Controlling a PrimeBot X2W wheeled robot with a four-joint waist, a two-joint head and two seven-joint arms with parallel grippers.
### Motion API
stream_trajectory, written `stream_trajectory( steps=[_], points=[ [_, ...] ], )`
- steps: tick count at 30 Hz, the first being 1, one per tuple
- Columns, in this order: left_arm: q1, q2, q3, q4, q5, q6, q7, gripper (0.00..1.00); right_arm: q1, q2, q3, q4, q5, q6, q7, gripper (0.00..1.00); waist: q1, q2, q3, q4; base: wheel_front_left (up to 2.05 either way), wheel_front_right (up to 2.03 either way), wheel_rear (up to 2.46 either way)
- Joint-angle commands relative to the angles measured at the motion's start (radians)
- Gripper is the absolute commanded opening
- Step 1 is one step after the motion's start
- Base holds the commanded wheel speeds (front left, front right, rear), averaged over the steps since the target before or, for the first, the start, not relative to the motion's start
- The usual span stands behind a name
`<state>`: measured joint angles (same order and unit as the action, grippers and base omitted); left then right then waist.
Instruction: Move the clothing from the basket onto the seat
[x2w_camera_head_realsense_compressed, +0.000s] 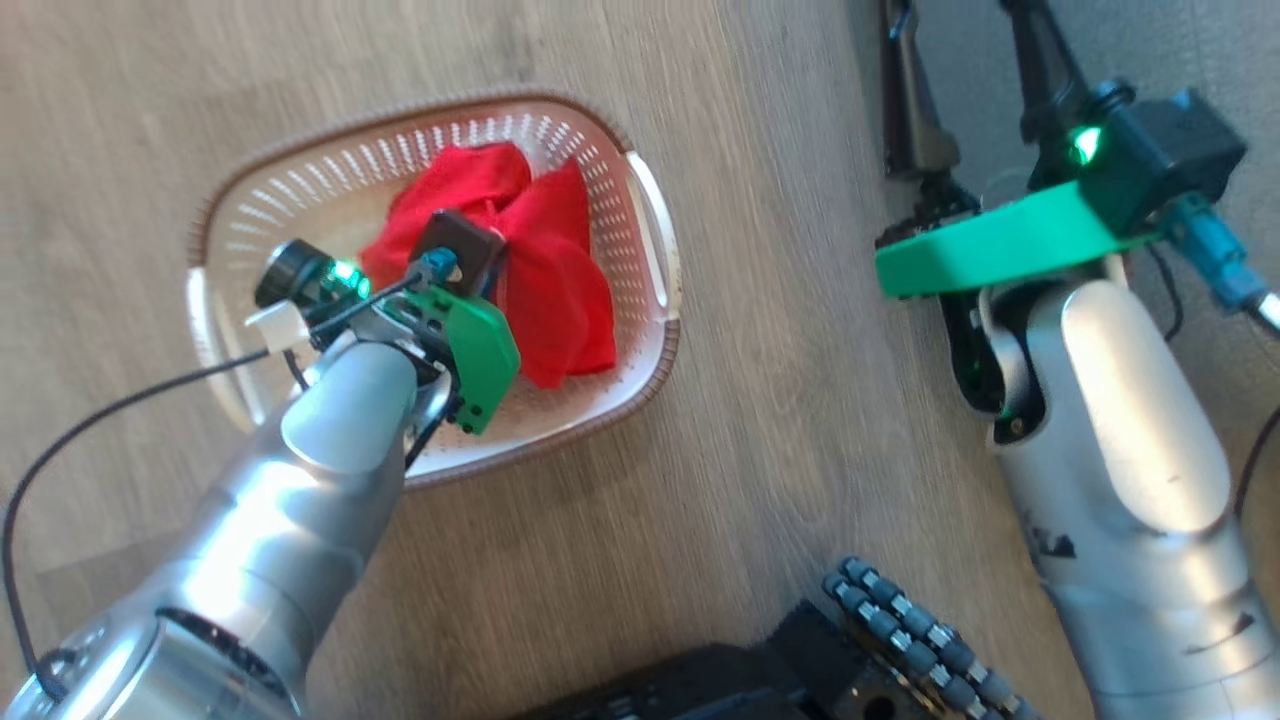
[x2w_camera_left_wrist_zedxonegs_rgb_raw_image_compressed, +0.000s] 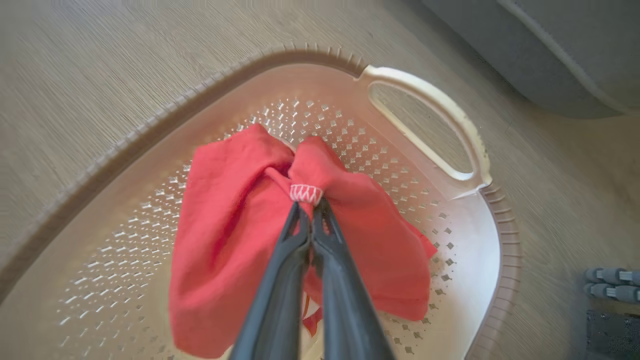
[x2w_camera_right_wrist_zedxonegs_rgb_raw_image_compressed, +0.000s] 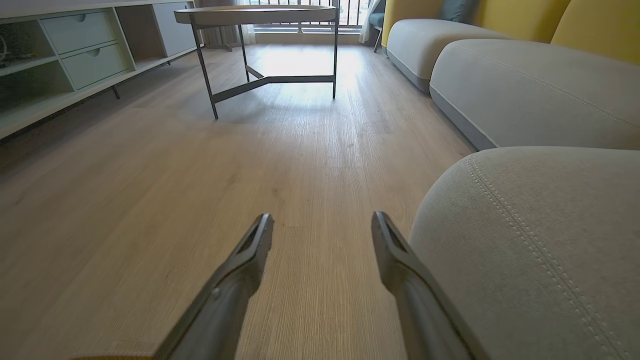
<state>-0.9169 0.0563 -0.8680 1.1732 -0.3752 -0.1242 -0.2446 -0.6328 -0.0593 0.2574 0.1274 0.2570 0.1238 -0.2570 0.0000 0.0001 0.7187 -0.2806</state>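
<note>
The cream perforated basket with a brown rim stands on the wood floor. Red clothing lies bunched inside it; no white stripe shows. In the left wrist view my left gripper is shut on a gathered fold of the clothing, right at a white-stitched hem, and the cloth drapes down from the pinch over the basket's bottom. My right gripper is open and holds nothing, low over the floor beside the grey seat. The seat's rounded corner lies beyond the basket's white handle.
A metal-legged round table stands farther across the wooden floor, with a low drawer cabinet on the left and more grey sofa cushions behind the seat. My dark wheeled base is near the basket's front right.
</note>
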Motion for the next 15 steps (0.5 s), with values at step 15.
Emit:
stream_trajectory(
  steps=[15],
  points=[
    [0.206, -0.006, 0.137, -0.353, -0.062, 0.047, -0.017, 0.00, 0.148, -0.059, 0.012, 0.045, -0.004, 0.007, -0.005, 1.00, 0.0000, -0.0001, -0.306, 0.172, 0.00, 0.00, 0.00]
  ],
)
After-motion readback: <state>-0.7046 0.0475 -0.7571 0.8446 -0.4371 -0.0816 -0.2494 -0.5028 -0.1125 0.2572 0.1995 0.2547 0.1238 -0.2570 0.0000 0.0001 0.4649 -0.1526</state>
